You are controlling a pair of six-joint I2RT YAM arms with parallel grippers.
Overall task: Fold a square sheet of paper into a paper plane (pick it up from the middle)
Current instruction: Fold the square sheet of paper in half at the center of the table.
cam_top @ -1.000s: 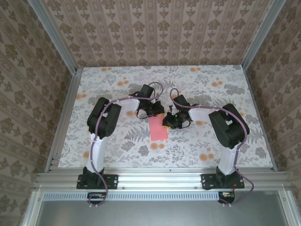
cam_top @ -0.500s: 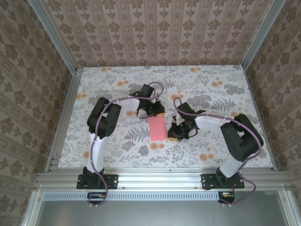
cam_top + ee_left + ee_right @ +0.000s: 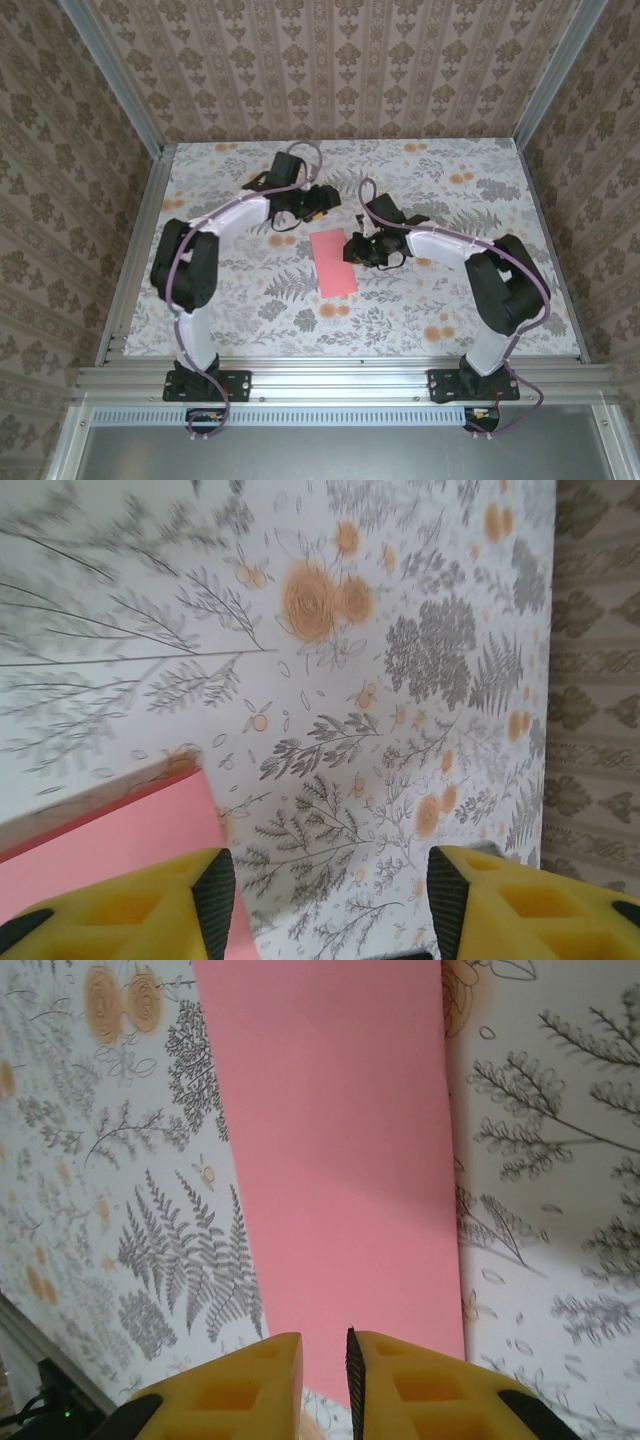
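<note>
No writing, label, brand, number or sign can be read in any of the views.

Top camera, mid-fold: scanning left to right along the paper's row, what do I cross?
left arm's elbow → pink paper → right gripper → right arm's elbow
</note>
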